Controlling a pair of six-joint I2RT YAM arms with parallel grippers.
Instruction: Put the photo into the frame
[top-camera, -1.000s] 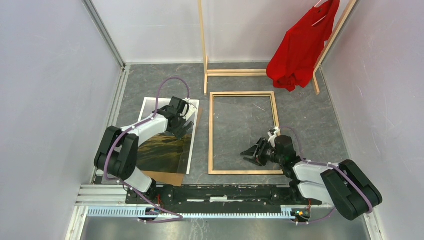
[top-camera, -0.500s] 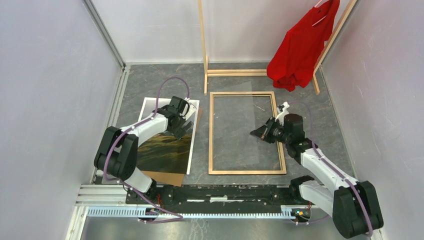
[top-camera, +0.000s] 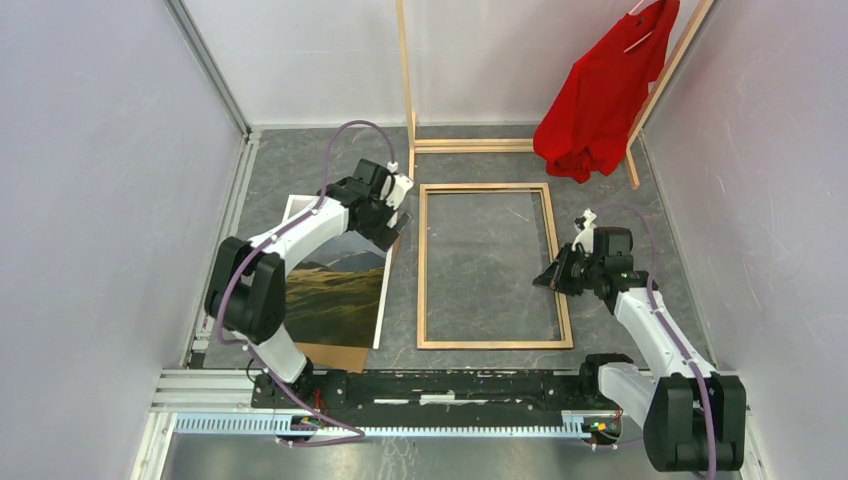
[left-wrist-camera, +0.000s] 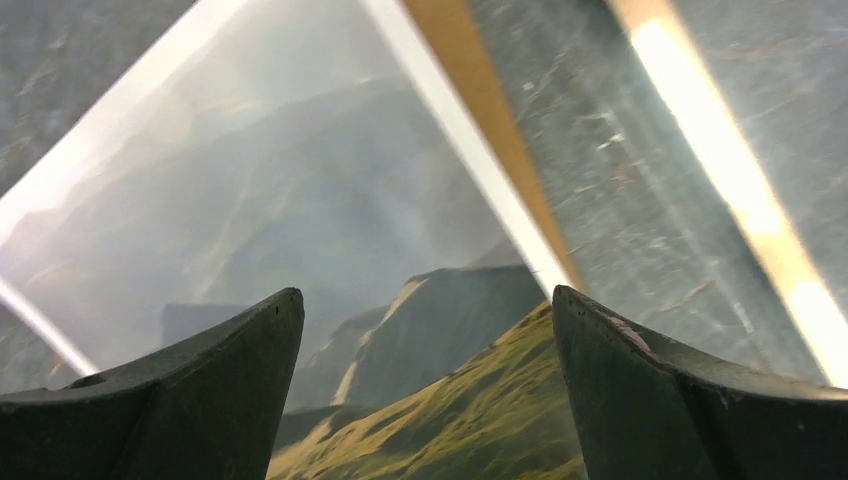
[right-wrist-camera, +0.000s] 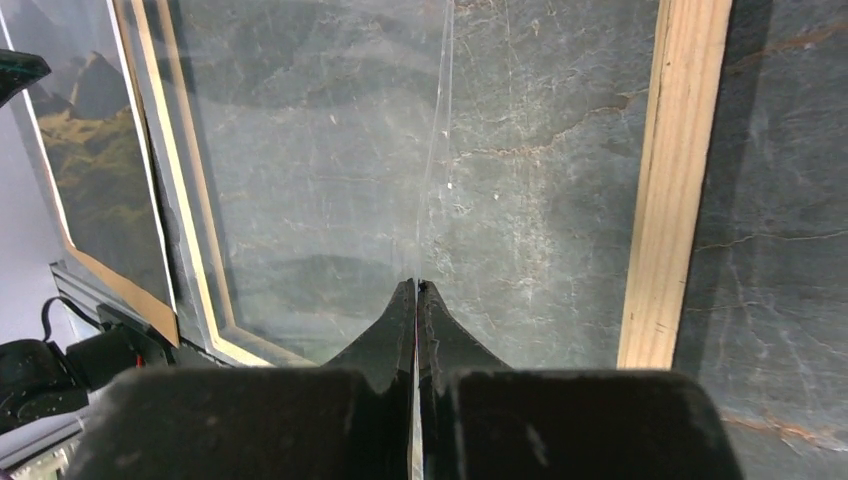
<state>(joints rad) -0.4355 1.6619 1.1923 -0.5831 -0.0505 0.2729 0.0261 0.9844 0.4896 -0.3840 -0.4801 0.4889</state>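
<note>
The photo (top-camera: 335, 290) of green hills lies face up left of the frame (top-camera: 422, 270), on a brown backing board (top-camera: 340, 355). The frame lies flat with its light wood side up. My left gripper (top-camera: 390, 225) hovers open over the photo's far right corner; in the left wrist view the photo (left-wrist-camera: 330, 230) fills the gap between the fingers (left-wrist-camera: 200, 400). My right gripper (top-camera: 553, 278) sits at the frame's right rail (right-wrist-camera: 670, 180), shut on the edge of a thin clear sheet (right-wrist-camera: 435, 150) that runs edge-on into the jaws.
A tall wooden rack (top-camera: 408, 90) with a red shirt (top-camera: 600, 95) stands behind the frame. Grey walls close in both sides. A metal rail (top-camera: 450, 385) with both arm bases runs along the near edge.
My right gripper has shut and moved from inside the frame's near right corner out to its right rail. My left gripper moved farther back to the photo's far right corner.
</note>
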